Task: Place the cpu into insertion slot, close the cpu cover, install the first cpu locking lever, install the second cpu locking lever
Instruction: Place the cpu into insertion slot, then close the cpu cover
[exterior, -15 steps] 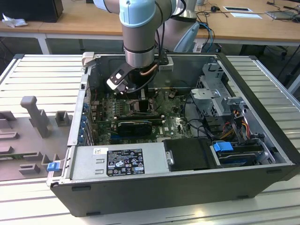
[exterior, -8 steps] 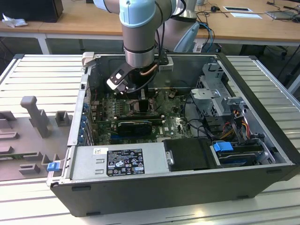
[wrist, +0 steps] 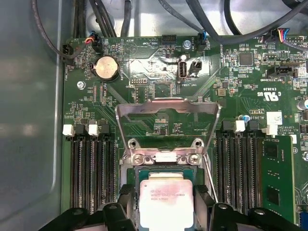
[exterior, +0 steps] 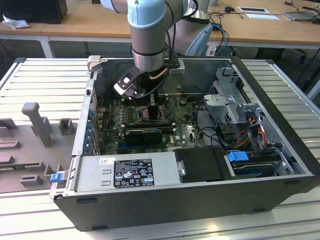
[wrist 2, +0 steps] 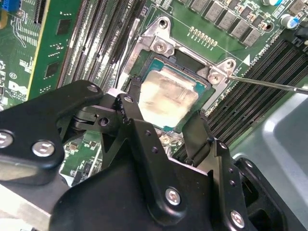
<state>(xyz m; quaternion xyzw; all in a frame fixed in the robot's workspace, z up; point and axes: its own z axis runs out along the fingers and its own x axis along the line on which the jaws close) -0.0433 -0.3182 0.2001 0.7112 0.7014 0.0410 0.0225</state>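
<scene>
Claw (wrist 2: 167, 103) fingers are open around the cpu (wrist 2: 169, 94), one beside each opposite edge, the chip resting in the insertion slot (wrist 2: 182, 52) beneath them. Just beyond the fingertips, the cpu cover (wrist: 166, 103) stands raised and open.

Slatted grey table (exterior: 45, 80) carries open computer case (exterior: 200, 200); grey fixture blocks (exterior: 37, 120) alongside.

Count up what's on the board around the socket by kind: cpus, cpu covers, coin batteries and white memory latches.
cpu: 1
cpu cover: 1
coin battery: 1
white memory latches: 4
Total: 7
</scene>
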